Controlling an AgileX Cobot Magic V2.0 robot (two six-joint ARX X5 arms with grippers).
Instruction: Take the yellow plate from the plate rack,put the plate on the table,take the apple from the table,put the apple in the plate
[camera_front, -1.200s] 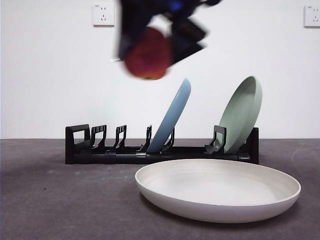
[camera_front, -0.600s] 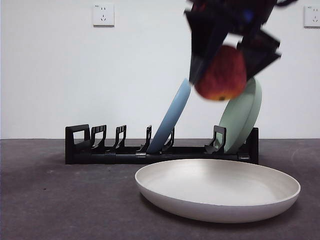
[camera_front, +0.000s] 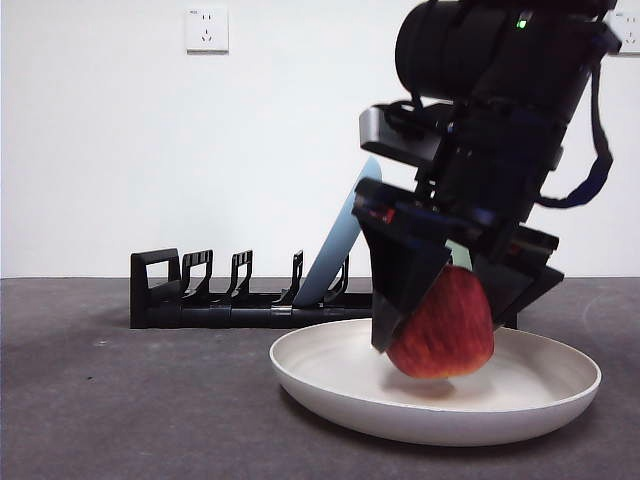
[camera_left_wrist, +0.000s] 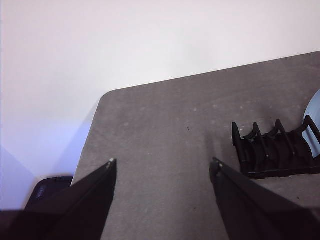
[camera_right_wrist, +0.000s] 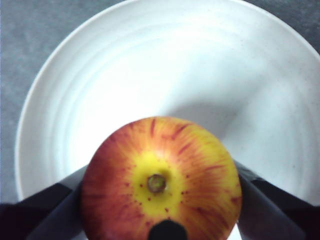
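Observation:
The cream yellow plate (camera_front: 320, 368) lies flat on the dark grey table (camera_front: 120, 400) in front of the black plate rack (camera_front: 200, 295). My right gripper (camera_front: 440, 320) is shut on the red apple (camera_front: 445, 325) and holds it low inside the plate, just above its floor. From the right wrist view, the apple (camera_right_wrist: 160, 180) fills the space between the two black jaws, with the plate (camera_right_wrist: 150, 65) spread beneath it. My left gripper (camera_left_wrist: 162, 170) hangs open over bare table beside the rack's end (camera_left_wrist: 272, 150), holding nothing.
A light blue plate (camera_front: 340, 240) leans in the rack. The pale green plate is mostly hidden behind the arm. Two wall sockets (camera_front: 206, 30) sit high on the white wall. The table's far corner (camera_left_wrist: 107, 95) shows in the left wrist view.
My right gripper carried the apple from high up rightward and down, so it now hangs inside the yellow plate. The plate and rack stayed put.

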